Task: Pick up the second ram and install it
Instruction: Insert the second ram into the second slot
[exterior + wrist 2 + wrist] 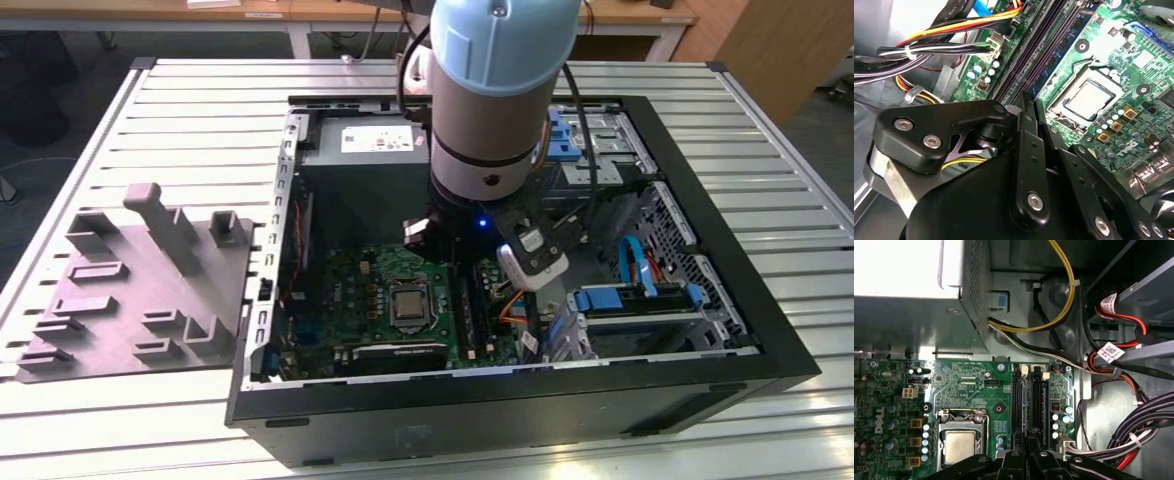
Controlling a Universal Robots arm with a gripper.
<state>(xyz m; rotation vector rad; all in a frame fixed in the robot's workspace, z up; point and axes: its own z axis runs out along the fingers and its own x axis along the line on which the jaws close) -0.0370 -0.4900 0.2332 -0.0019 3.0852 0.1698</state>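
Gripper (1027, 439) hangs low inside the open computer case (534, 405), at the end of the robot arm (487, 100) that reaches straight down into it. Its black fingers (1030, 150) are drawn close together with no gap showing between the tips. Whether they pinch anything I cannot tell. The tips sit right over the two black slot rails (1018, 405) on the green motherboard (360, 290), beside the processor socket (960, 440).

The second ram (1045, 410) shows as a dark blue-green strip standing on edge along the slot rail nearer the processor socket, running away from the fingertips. I cannot tell whether it is pressed fully home.

The case lies on its side in the middle of the slatted metal table (200, 110). A grey moulded tray (147, 290) lies on the table beside the case, near the table's edge at the exterior view's left. Inside the case, the grey power supply box (904, 315) sits beyond the motherboard, and a yellow cable (1064, 290) curves along the case wall near it.
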